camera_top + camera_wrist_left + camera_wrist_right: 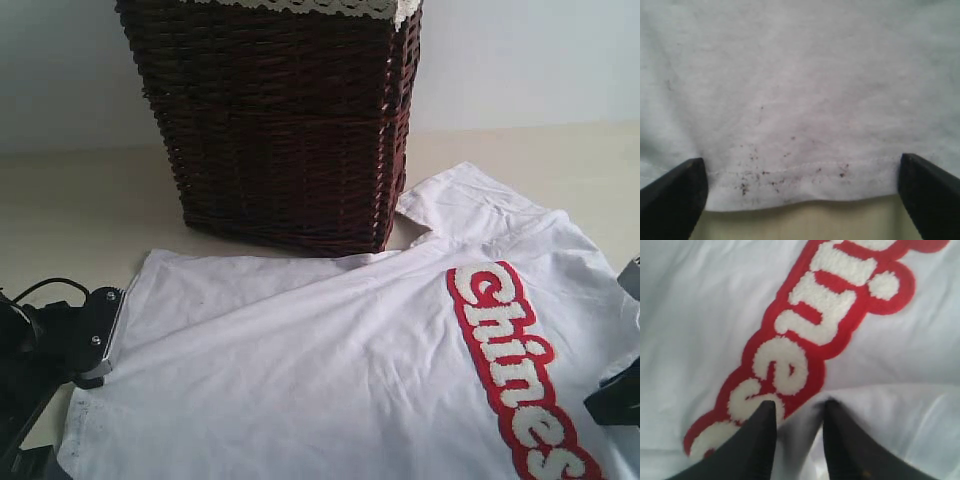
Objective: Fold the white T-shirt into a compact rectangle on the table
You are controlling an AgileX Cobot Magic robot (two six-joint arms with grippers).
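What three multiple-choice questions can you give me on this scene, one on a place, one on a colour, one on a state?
1. Where is the basket? A on the shirt; B beyond it, near the wall; C in a gripper.
2. The lettering is outlined in: A blue; B red; C green.
3. The left gripper is: A open; B shut on the shirt; C shut on the basket.
Answers: B, it stands past the shirt's far edge; B, red rims the white letters; A, its fingers stand wide apart.
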